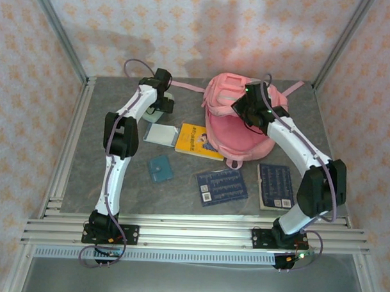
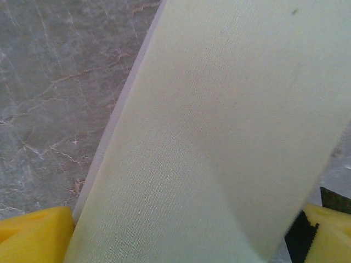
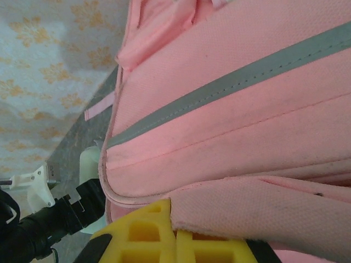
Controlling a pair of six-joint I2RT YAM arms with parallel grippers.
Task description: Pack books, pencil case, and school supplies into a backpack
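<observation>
The pale green pencil case (image 2: 219, 137) lies on the grey table at the back left. My left gripper (image 2: 181, 238) stands open astride it, one yellow fingertip (image 2: 33, 235) on each side. From above, that gripper (image 1: 161, 106) hangs over the pencil case (image 1: 151, 114). The pink backpack (image 1: 237, 131) lies at the back centre. My right gripper (image 3: 176, 235) is shut on a pink fabric edge of the backpack (image 3: 230, 109). A yellow book (image 1: 198, 141) lies against the backpack's left side. Two navy books (image 1: 221, 186) (image 1: 275, 185) lie in front of it.
A clear packet (image 1: 159, 132) and a small teal case (image 1: 160, 168) lie left of the yellow book. Metal frame rails (image 1: 67, 148) border the table, with patterned walls behind. The left arm's dark wrist (image 3: 55, 219) shows beside the backpack in the right wrist view.
</observation>
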